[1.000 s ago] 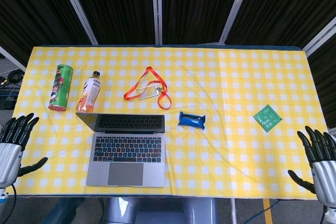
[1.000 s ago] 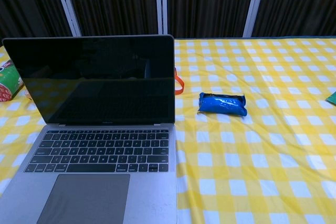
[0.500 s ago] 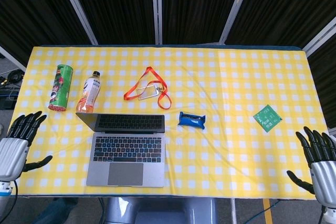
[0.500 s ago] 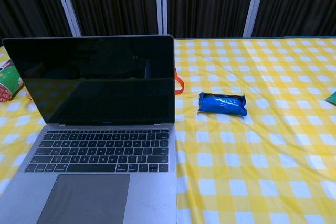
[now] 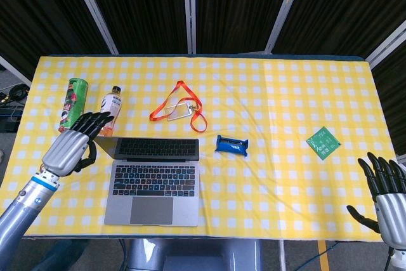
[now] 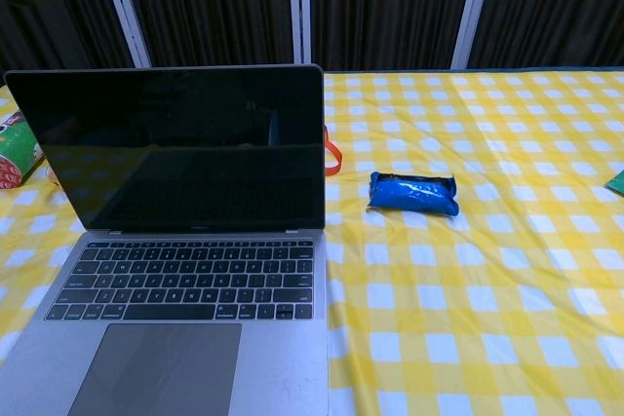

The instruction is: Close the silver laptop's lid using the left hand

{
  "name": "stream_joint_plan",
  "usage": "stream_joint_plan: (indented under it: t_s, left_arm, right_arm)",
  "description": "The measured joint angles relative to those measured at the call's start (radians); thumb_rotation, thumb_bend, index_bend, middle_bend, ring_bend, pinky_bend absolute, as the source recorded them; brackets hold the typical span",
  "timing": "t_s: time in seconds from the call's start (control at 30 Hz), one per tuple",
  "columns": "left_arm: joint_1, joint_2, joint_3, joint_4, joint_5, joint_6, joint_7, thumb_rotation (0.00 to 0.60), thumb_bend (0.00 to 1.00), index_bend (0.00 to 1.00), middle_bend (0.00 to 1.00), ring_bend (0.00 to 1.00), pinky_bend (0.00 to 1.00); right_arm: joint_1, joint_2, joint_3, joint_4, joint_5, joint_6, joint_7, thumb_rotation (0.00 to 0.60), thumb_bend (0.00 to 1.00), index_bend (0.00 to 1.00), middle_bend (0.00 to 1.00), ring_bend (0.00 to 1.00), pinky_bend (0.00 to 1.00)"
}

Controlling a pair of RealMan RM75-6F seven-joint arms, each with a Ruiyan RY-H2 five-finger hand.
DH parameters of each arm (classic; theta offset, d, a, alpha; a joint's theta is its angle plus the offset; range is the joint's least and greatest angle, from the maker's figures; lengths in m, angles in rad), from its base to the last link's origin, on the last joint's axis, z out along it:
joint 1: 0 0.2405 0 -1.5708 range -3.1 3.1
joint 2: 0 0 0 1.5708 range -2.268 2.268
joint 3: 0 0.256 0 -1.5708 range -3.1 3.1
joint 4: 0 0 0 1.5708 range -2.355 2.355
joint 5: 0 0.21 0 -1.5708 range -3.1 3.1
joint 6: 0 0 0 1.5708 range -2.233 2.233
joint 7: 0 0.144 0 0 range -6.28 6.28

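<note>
Hovering beside the laptop [image 5: 152,179], my left hand [image 5: 71,145] is keeping its fingers [image 5: 95,120] straight and close together and holding nothing, with the fingertips lying over the orange bottle [image 5: 109,109] just beyond the lid's left corner. I cannot tell whether any finger is touching the lid. The laptop is sitting open at the near edge of the table [image 5: 273,93], its dark screen standing upright over the keyboard; in the chest view the screen [image 6: 175,148] is showing only reflections, and a small line of print under it is too small for me to read.

My right hand [image 5: 386,190] is waiting far to the laptop's right, at the table's near corner, fingers apart and empty.

Left of the bottle a green can [image 5: 72,105] is lying with a printed label I cannot read. Behind the laptop an orange lanyard [image 5: 179,110] is looping around a badge. Just right of the laptop a blue packet [image 5: 231,145] is lying, its white print blurred. Further right a green card [image 5: 322,141] is showing white writing, too small to make out.
</note>
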Motion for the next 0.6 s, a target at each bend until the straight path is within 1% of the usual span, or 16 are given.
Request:
stream_joint_plan:
  t_s: [0.03, 0.1, 0.2, 0.33, 0.4, 0.6]
  left_arm:
    - [-0.013, 0.001, -0.005, -0.001, -0.008, -0.018, -0.011, 0.600, 1.00, 0.07, 0.02, 0.04, 0.06]
    - [-0.041, 0.002, -0.013, -0.001, -0.026, -0.055, -0.034, 0.600, 1.00, 0.10, 0.07, 0.10, 0.12]
    - [-0.076, -0.002, -0.018, 0.000, -0.054, -0.107, -0.053, 0.600, 1.00, 0.15, 0.14, 0.16, 0.20]
    - [-0.115, -0.017, -0.020, 0.000, -0.097, -0.159, -0.076, 0.600, 1.00, 0.19, 0.21, 0.23, 0.27]
    - [-0.125, -0.025, -0.019, -0.001, -0.110, -0.172, -0.086, 0.600, 1.00, 0.20, 0.24, 0.25, 0.29]
    - [-0.140, -0.033, -0.006, 0.002, -0.128, -0.189, -0.090, 0.600, 1.00, 0.22, 0.26, 0.27, 0.30]
  right_arm:
    - [0.000, 0.001, 0.000, 0.000, 0.001, 0.000, 0.002, 0.600, 0.00, 0.01, 0.00, 0.00, 0.00]
    - [0.000, 0.002, 0.000, 0.000, 0.002, 0.000, 0.005, 0.600, 0.00, 0.01, 0.00, 0.00, 0.00]
    - [0.000, 0.003, -0.001, -0.001, 0.001, 0.000, 0.007, 0.600, 0.00, 0.01, 0.00, 0.00, 0.00]
    - [0.000, 0.004, 0.000, 0.000, 0.002, 0.001, 0.008, 0.600, 0.00, 0.01, 0.00, 0.00, 0.00]
    - [0.000, 0.005, 0.001, 0.000, 0.002, 0.002, 0.011, 0.600, 0.00, 0.01, 0.00, 0.00, 0.00]
    - [-0.004, 0.010, 0.003, -0.002, 0.002, 0.014, 0.021, 0.600, 0.00, 0.01, 0.00, 0.00, 0.00]
